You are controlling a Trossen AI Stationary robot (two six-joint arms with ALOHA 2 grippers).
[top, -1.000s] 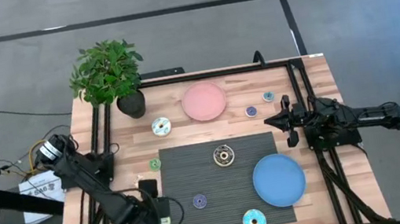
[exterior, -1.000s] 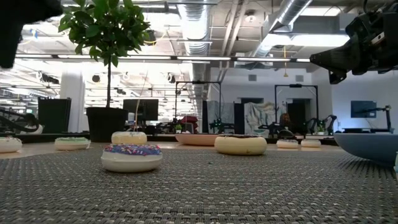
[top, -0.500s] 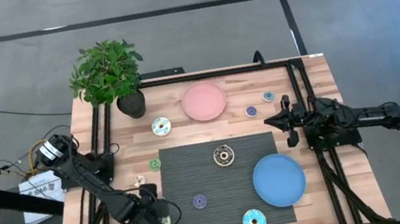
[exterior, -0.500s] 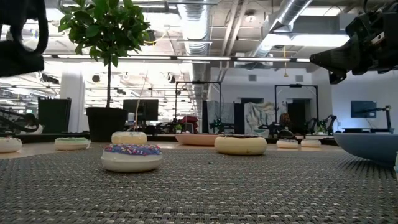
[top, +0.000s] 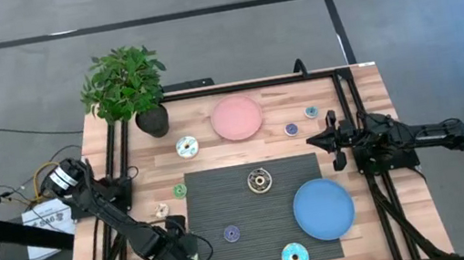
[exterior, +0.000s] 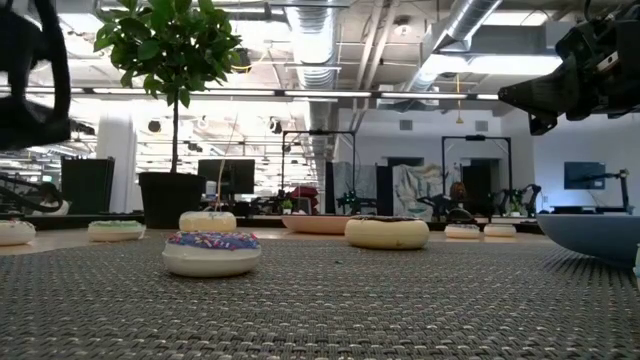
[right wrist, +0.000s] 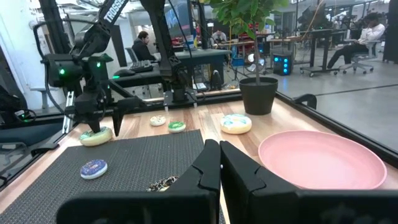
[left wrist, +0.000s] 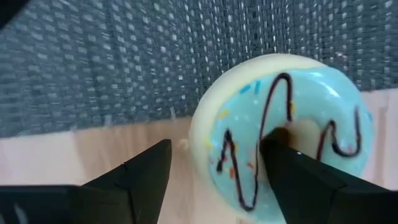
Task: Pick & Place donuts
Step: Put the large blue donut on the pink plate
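A cyan-iced donut with brown drizzle (left wrist: 292,137) lies flat across the grey mat's left edge, partly on the wood; the right wrist view shows it too (right wrist: 96,135). My left gripper (left wrist: 214,146) (top: 186,252) is open right over it. One finger stands at the donut's hole, the other outside its rim. My right gripper (right wrist: 219,155) (top: 335,140) is shut, empty and raised by the table's right edge. Other donuts lie flat: purple (top: 231,233), brown and cream (top: 260,180), cyan (top: 295,256), cyan (top: 186,146) and small green (top: 179,190). My left gripper comes at the cyan donut from above, pointing down. One finger (left wrist: 292,168) is at the hole's edge (left wrist: 283,134) and the other finger (left wrist: 143,174) is over the wood beside the outer rim (left wrist: 199,134). I cannot tell whether either touches the donut.
The pink plate (top: 237,117) sits on the wood at the far side and the blue plate (top: 323,209) on the mat's right part. A potted plant (top: 126,86) stands at the far left corner. Two small donuts (top: 291,128) (top: 310,112) lie near the right arm.
My left gripper has come down toward the cyan donut at the mat's near left corner, shifting slightly toward the near edge. A small pale donut beside the mat's left edge has come into sight behind the arm.
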